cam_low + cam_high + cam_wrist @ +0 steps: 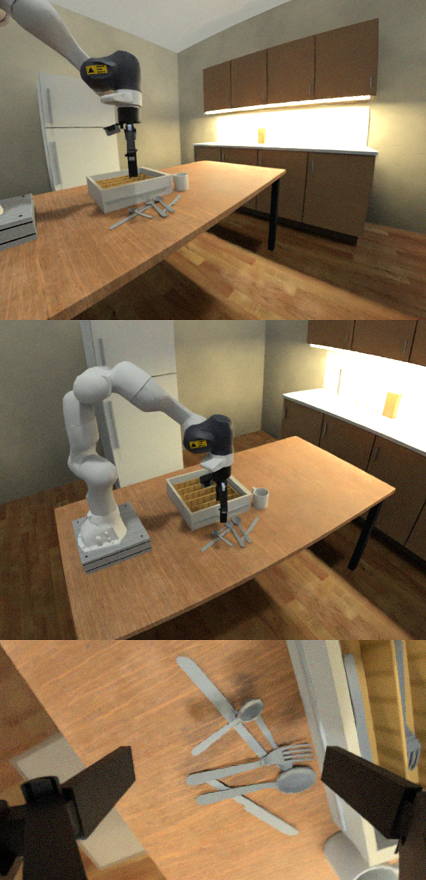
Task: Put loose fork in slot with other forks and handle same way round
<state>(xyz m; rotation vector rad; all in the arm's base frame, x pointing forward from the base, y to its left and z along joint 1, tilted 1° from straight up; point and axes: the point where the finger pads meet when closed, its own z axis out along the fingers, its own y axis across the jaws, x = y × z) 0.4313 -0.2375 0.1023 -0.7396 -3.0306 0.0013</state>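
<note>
The loose fork lies flat on the table in a small pile of grey cutlery, its tines toward the tray. A spoon lies just beside it, and a knife and a small spoon cross nearby. The white tray with wooden slots stands right behind the pile. In the wrist view a fork and a knife lie in its slots. My gripper is open and empty, pointing down above the pile next to the tray's front wall; it also shows in the exterior view.
A white mug stands on the table right of the tray, close to the pile. A second knife lies under the fork and spoon. The robot base sits at the left of the table.
</note>
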